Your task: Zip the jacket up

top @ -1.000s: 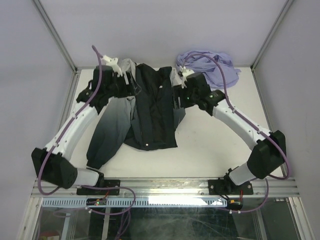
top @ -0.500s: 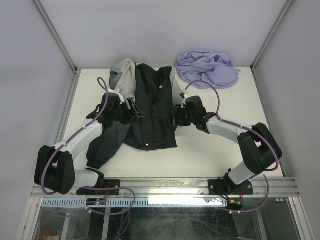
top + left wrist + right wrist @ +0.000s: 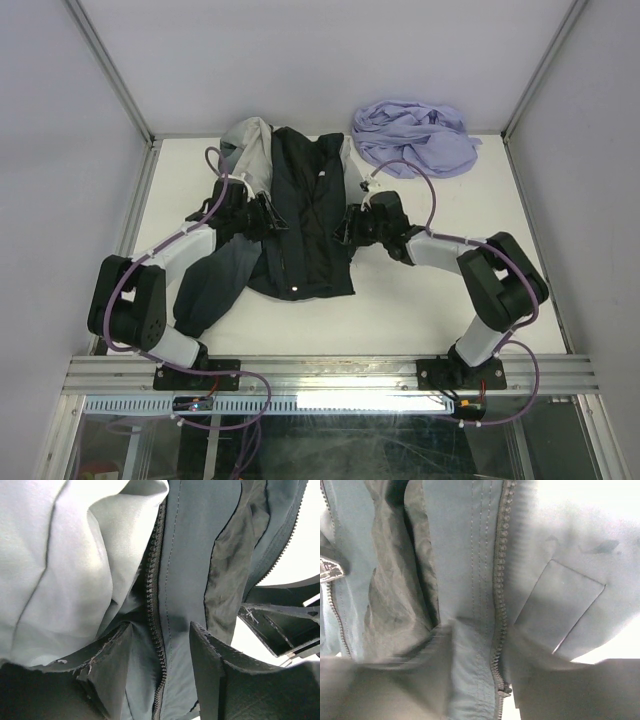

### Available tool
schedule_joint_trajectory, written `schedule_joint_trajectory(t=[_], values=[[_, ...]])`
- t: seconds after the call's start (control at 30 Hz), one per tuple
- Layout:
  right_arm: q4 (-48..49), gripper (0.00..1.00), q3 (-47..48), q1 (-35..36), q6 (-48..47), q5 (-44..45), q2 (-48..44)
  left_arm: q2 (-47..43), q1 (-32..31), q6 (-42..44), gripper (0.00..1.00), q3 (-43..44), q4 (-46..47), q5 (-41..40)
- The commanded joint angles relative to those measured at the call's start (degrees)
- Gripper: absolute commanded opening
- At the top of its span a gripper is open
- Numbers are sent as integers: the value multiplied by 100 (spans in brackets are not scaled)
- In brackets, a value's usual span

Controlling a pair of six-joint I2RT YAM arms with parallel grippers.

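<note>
The jacket lies open on the white table, black lining up, with a grey-to-black sleeve on the left. My left gripper rests on its left front edge. In the left wrist view the fingers stand apart, with the zipper teeth running between them. My right gripper rests on the right front edge. In the right wrist view its blurred fingers straddle the other zipper row, whose metal end piece shows low down. Neither gripper has closed on the cloth.
A lavender-purple garment lies bunched at the back right corner. Bare table stretches to the right of the jacket. Enclosure walls stand on three sides. The right gripper's fingers show in the left wrist view.
Both arms have come down onto the jacket's front edges. The light grey collar area at the back left now shows.
</note>
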Motion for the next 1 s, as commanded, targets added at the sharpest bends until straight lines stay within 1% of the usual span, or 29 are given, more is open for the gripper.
schedule_joint_trajectory(t=[0.0,0.07,0.1,0.13,0.27,0.37,0.43,0.47,0.5,0.53,0.57,0.7,0.8,0.83,0.87,0.9,0.97], values=[[339,30,107,-95,-58,-203,-179,45,45,117,46,284,464,357],[203,30,152,-141,-58,-203,-264,43,45,97,37,245,512,378],[101,3,197,-160,-186,-304,-295,32,40,81,31,226,551,375],[-9,0,245,-180,-408,-267,-335,16,49,74,25,222,574,371],[-648,0,502,-249,-842,76,-549,-117,128,181,1,332,476,265],[-1149,0,705,-335,-1175,429,-726,-267,267,426,0,562,24,67],[-1558,0,917,-388,-1412,675,-835,-385,369,690,0,818,-441,-146],[-1853,0,1082,-402,-1544,933,-893,-394,406,861,0,994,-720,-296],[-2167,0,1252,-416,-1671,1229,-963,-591,435,1054,0,1208,-1060,-544],[-2477,0,1443,-449,-1772,1605,-1037,-685,455,1268,0,1421,-1364,-846],[-2771,0,1637,-480,-1883,1995,-1097,-778,465,1604,0,1653,-1694,-1288],[-4100,0,2678,-612,-2350,3467,-1173,-962,570,2450,0,2652,-2918,-2870],[-4779,0,3405,-632,-2633,4459,-1149,-1025,624,2802,0,3312,-3570,-3954],[-4942,0,3608,-632,-2693,4611,-1152,-1040,631,2836,0,3485,-3765,-4166],[-5145,0,3802,-621,-2721,4637,-1155,-1048,620,2842,0,3640,-3910,-4234],[-5261,0,3951,-589,-2738,4567,-1152,-1059,624,2768,0,3762,-4062,-4124],[-5378,0,4116,-388,-2736,4316,-1163,-1052,588,2485,0,3872,-4261,-3366]])
